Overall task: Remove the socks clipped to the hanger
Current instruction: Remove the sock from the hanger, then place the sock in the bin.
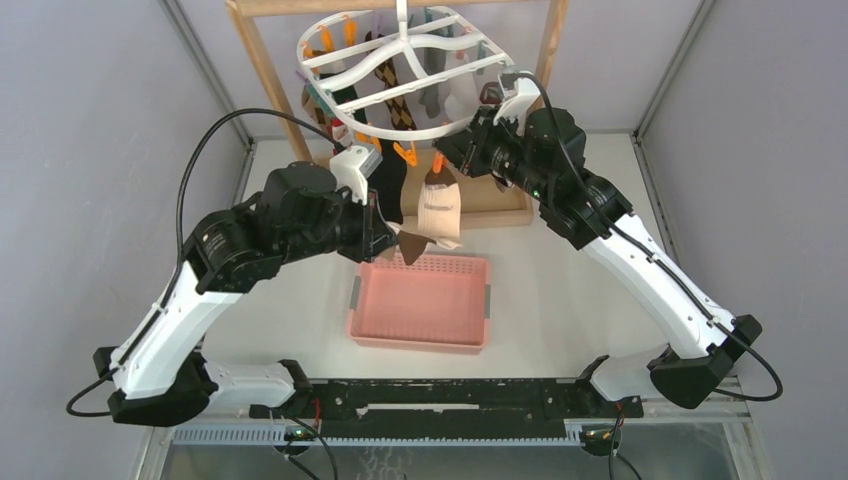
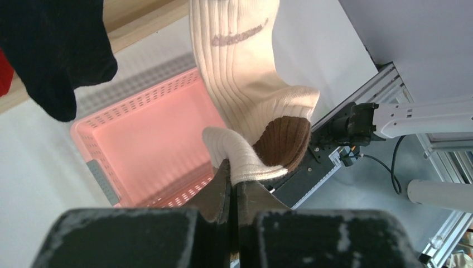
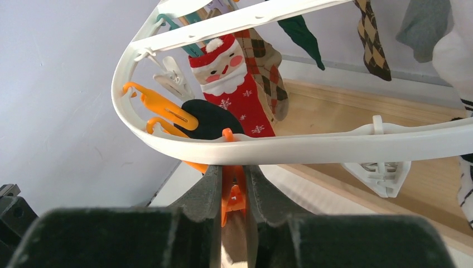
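The white hanger [image 1: 400, 75] hangs from a wooden frame with several socks clipped to it. A beige-and-brown sock [image 1: 440, 205] dangles from an orange clip [image 1: 437, 162] at the hanger's front rim. My left gripper [image 1: 393, 240] is shut on that sock's lower end; in the left wrist view its fingers [image 2: 226, 178] pinch a fold of the cream sock [image 2: 251, 84] beside the brown toe. My right gripper [image 3: 234, 174] is shut on the orange clip [image 3: 234, 192], just under the hanger's rim [image 3: 312, 148]. A red Santa sock [image 3: 234, 89], a black sock [image 3: 209, 120] and an argyle sock [image 3: 373, 39] hang behind.
A pink perforated basket [image 1: 420, 300] sits on the table below the held sock. The wooden frame's post [image 1: 265, 70] and base board [image 1: 495, 205] stand behind it. Another black sock [image 2: 56, 56] hangs left of the held one. A white clip [image 3: 379, 170] hangs from the rim.
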Action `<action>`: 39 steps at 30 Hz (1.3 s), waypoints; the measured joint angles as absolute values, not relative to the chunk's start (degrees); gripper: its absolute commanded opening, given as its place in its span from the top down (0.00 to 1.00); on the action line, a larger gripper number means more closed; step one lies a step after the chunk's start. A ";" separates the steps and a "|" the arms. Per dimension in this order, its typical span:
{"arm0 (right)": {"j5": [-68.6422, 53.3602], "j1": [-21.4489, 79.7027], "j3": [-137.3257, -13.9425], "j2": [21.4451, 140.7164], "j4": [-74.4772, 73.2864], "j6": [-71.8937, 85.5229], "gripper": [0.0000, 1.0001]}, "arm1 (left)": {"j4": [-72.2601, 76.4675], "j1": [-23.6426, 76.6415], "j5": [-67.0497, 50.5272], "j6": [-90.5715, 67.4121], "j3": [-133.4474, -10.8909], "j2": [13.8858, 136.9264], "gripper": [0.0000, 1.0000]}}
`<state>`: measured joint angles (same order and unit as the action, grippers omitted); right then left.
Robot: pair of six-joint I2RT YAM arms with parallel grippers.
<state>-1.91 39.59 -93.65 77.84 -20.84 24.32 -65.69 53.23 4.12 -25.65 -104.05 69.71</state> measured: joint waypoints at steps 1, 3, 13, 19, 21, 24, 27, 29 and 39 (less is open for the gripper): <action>-2.02 39.51 -93.65 77.84 -20.86 24.32 0.95 | -65.84 53.23 4.21 -25.89 -103.53 69.17 0.96; -2.07 39.40 -93.65 77.84 -20.86 24.29 0.95 | -66.19 53.23 4.29 -26.57 -102.21 68.03 0.96; -2.98 38.63 -93.65 77.84 -21.21 24.08 0.91 | -67.57 53.23 5.23 -28.49 -98.21 65.12 0.96; -3.31 38.59 -93.58 77.73 -21.26 24.03 0.64 | -66.61 53.23 5.52 -28.53 -98.19 65.98 0.96; -3.33 38.46 -93.23 77.43 -21.26 23.97 0.60 | -66.15 53.23 5.61 -28.51 -98.19 66.57 0.96; -3.25 38.20 -92.42 76.71 -21.65 23.92 0.52 | -65.47 53.23 5.61 -28.49 -98.19 67.44 0.96; -3.29 37.89 -91.68 76.14 -22.20 23.92 0.44 | -64.95 53.23 5.61 -28.47 -98.19 68.07 0.96; -3.29 37.85 -90.85 75.48 -22.83 23.92 0.40 | -64.62 53.23 5.61 -28.45 -98.21 68.29 0.96; -3.36 37.85 -86.48 70.76 -24.64 24.14 0.24 | -63.46 53.23 5.63 -28.45 -98.17 69.01 0.95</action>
<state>-3.36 37.85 -86.48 70.76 -24.64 24.14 -63.46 53.23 5.63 -28.45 -98.17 69.01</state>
